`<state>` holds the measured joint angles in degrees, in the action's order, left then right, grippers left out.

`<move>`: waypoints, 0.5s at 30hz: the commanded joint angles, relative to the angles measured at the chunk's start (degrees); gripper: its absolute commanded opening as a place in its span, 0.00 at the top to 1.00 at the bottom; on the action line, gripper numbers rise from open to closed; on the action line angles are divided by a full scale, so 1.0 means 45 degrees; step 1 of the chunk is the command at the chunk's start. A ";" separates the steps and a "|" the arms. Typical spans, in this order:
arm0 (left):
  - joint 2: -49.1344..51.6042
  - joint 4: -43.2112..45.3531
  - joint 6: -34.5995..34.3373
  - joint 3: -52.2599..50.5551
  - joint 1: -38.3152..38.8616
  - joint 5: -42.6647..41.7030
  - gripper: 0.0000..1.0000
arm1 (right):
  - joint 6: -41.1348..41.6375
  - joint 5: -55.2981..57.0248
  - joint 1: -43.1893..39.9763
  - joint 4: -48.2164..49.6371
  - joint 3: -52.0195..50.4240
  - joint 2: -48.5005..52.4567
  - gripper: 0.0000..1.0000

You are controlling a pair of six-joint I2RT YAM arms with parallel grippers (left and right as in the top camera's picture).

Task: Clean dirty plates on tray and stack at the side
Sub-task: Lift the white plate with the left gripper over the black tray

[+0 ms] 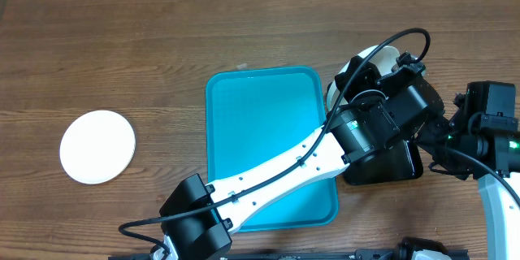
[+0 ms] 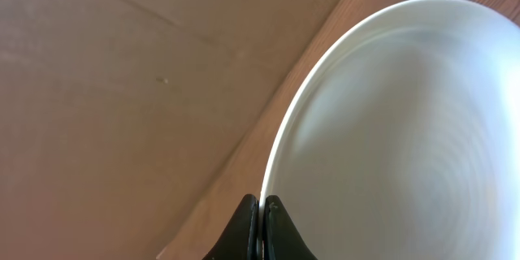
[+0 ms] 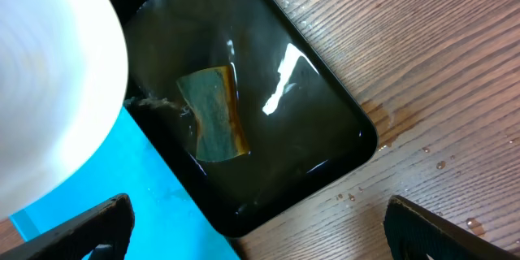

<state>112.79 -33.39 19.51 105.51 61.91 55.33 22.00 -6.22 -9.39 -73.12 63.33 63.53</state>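
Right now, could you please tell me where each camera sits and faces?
Overhead: above the table, facing down; tray, lone plate, left arm, right arm.
Left wrist: along the shut left tool pinching the held plate.
Right wrist: down past the open right tool onto the black tray.
Both wrist views share the held plate.

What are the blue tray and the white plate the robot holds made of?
The blue tray looks like plastic: smooth, evenly coloured, with moulded rounded corners. The white plate looks like glossy ceramic or hard plastic; its shine with faint rings fits either.
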 commanded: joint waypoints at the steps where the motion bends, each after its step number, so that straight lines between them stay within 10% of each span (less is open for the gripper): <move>1: 0.0005 0.0112 -0.0544 0.0330 0.0034 0.0831 0.96 | -0.0097 -0.0073 -0.0087 -0.0073 0.0204 -0.0117 0.00; 15: -0.0010 -0.0714 -0.2297 0.0330 0.0015 0.0408 0.96 | -0.0097 -0.0073 -0.0087 -0.0146 0.0204 -0.0117 0.00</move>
<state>112.81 -36.29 12.45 105.54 61.89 55.96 22.02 -6.20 -9.39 -74.00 63.33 63.53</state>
